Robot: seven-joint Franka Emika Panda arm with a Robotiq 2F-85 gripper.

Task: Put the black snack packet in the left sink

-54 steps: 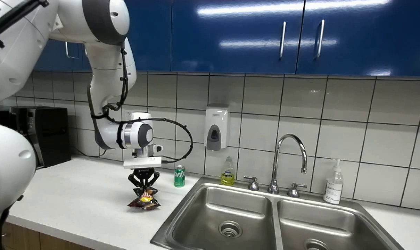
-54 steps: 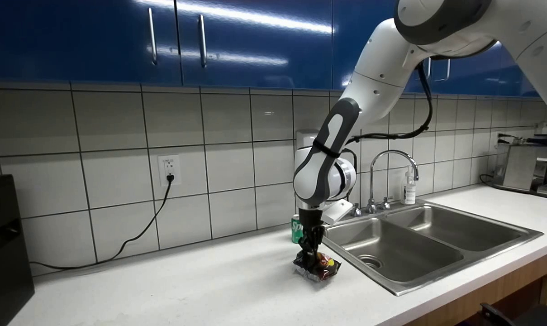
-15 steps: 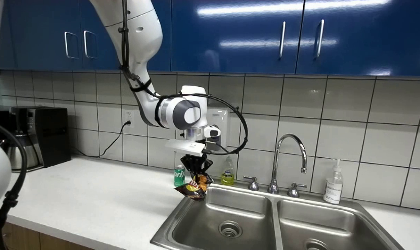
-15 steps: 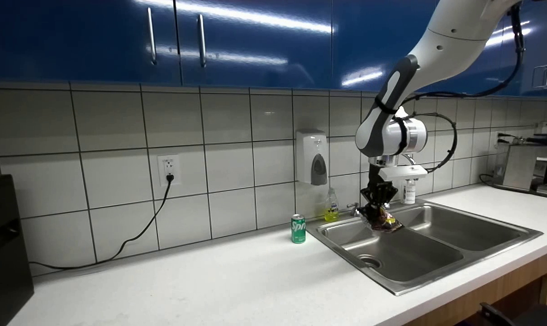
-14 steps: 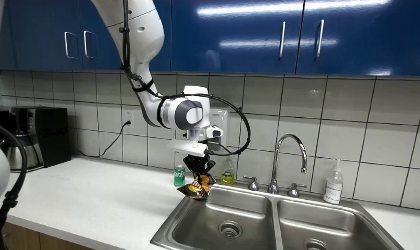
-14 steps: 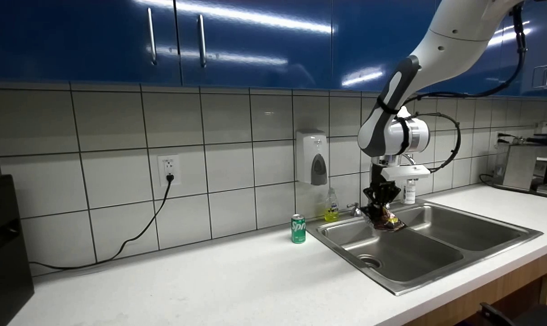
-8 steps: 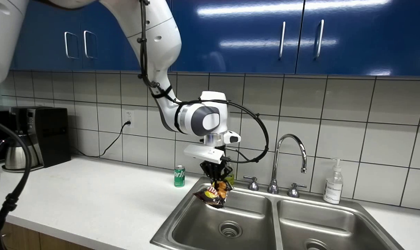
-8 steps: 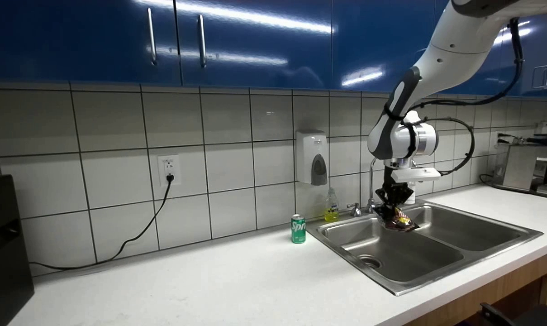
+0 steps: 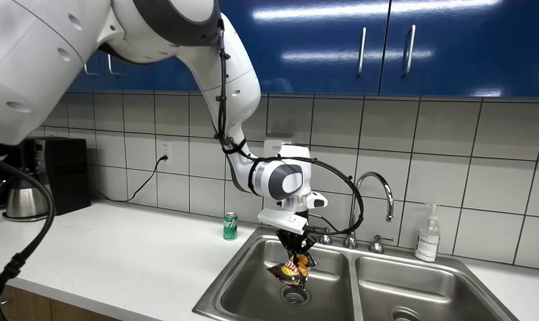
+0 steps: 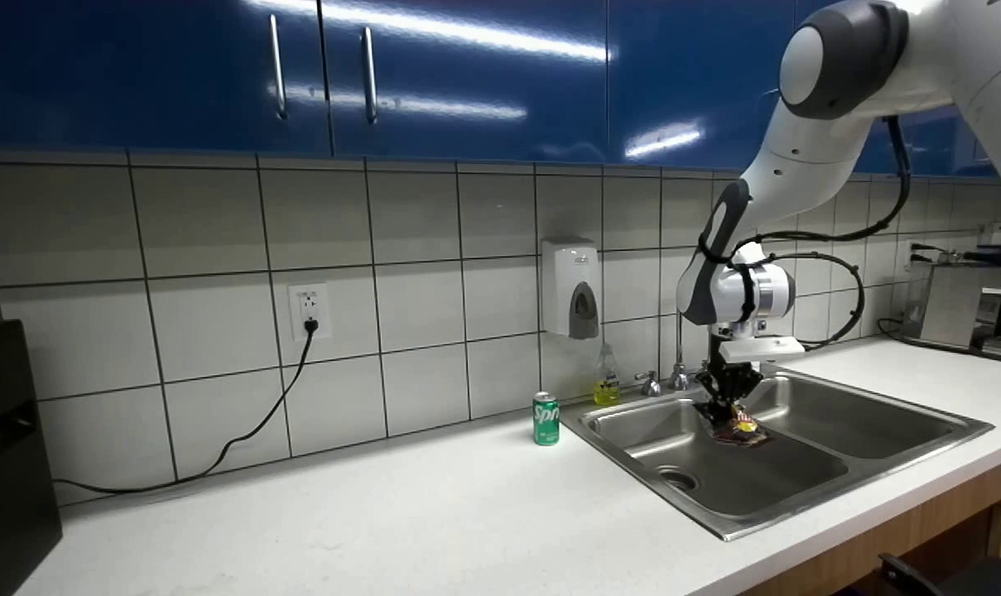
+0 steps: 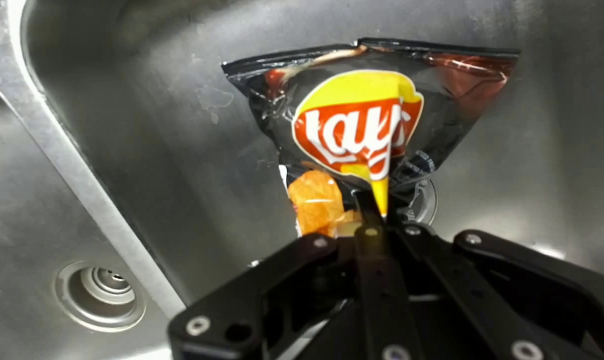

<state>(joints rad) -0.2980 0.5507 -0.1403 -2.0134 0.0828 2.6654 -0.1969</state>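
Gripper clenched on the Lay's chip packet, pinching a fold of its printed foil (wrist view). Packet is held within the outline of the left sink basin in both exterior views, partly hiding the drain in an exterior view; contact with the basin floor cannot be determined. Sprite can stands upright on the white countertop, near the basin.

A white countertop stretches to both sides of a steel double sink set into it. Just beside the sink's back corner a green Sprite can stands upright, and well apart on that same side sits a black coffee machine. Past the sink's opposite end stands a steel appliance, partly hidden.
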